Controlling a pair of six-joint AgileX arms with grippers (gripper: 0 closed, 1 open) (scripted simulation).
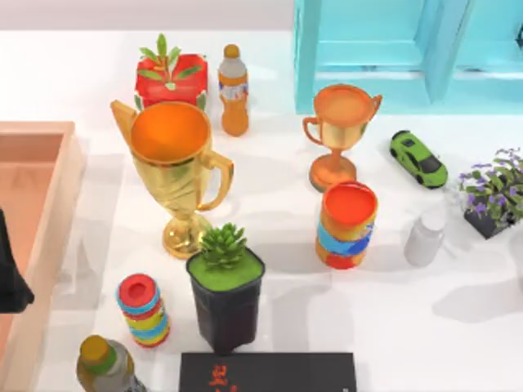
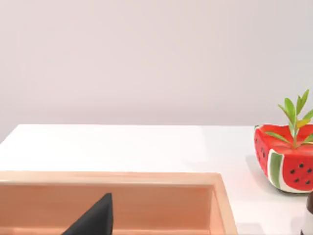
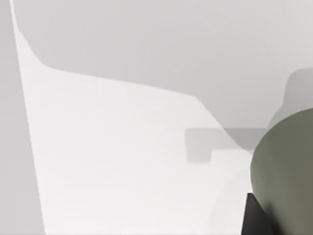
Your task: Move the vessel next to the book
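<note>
Vessel [image 1: 425,238]: small white-grey bottle, upright on the counter [image 1: 392,318] toward its right side, between the striped can [image 1: 346,224] and the purple-flowered planter [image 1: 493,193], free of any grasp. Book [image 1: 268,371]: flat, black, red characters, at the near edge, just in front of the black plant pot [image 1: 225,290]; bare counter to its right judged the likely spot for the vessel. Left end effector [image 1: 11,278]: dark form over the wooden tray [image 1: 51,204] at the left, parked; whether its fingers are apart or together cannot be told. Right arm's end effector: state likewise cannot be told. Task judged not yet begun.
</note>
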